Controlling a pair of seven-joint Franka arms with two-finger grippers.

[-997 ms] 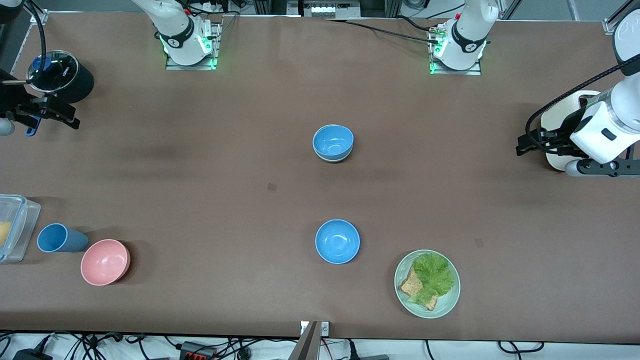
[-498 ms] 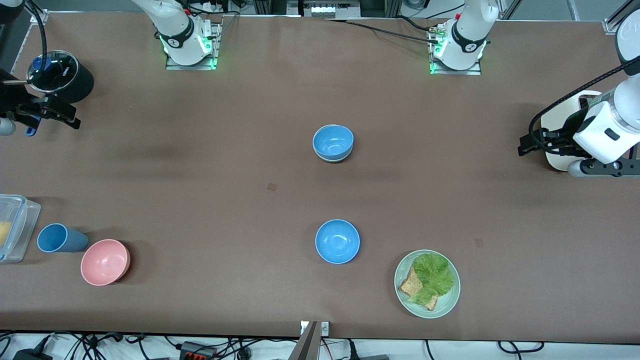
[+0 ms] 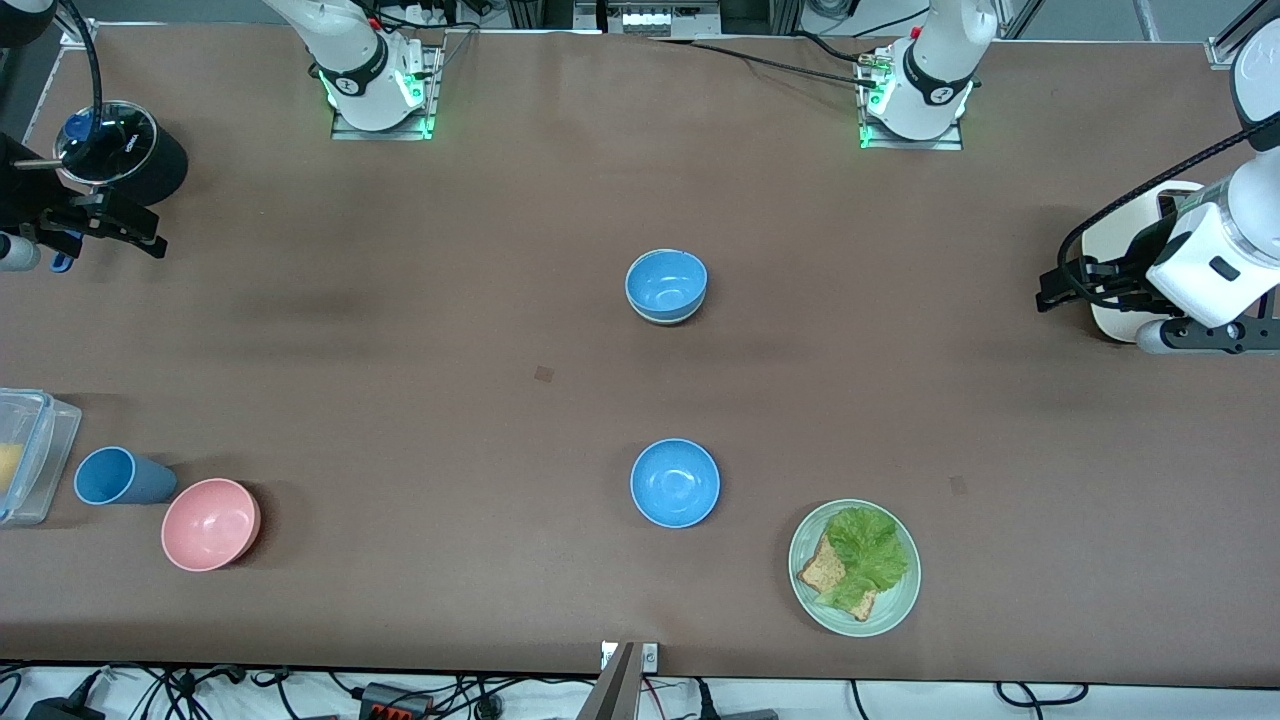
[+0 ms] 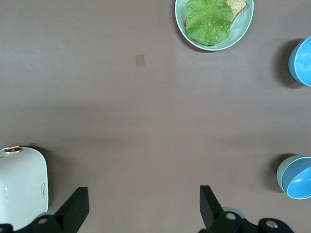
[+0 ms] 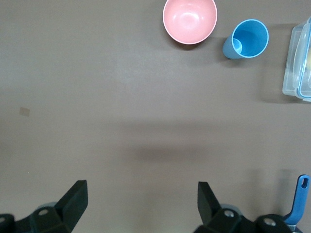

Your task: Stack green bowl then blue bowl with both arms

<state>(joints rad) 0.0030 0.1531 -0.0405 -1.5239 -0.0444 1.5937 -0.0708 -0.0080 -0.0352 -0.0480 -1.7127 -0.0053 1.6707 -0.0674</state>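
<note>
A blue bowl sits nested in the pale green bowl at mid-table; the pair also shows in the left wrist view, blue bowl in green bowl. A second blue bowl stands alone, nearer the front camera. My left gripper hangs open and empty over the table at the left arm's end. My right gripper hangs open and empty over the right arm's end. Both are well apart from the bowls.
A green plate with lettuce and toast lies near the lone blue bowl. A pink bowl, blue cup and clear container sit at the right arm's end. A black lidded pot and a white appliance flank the table.
Both hands have shifted only slightly at their ends of the table. The bowls have not moved.
</note>
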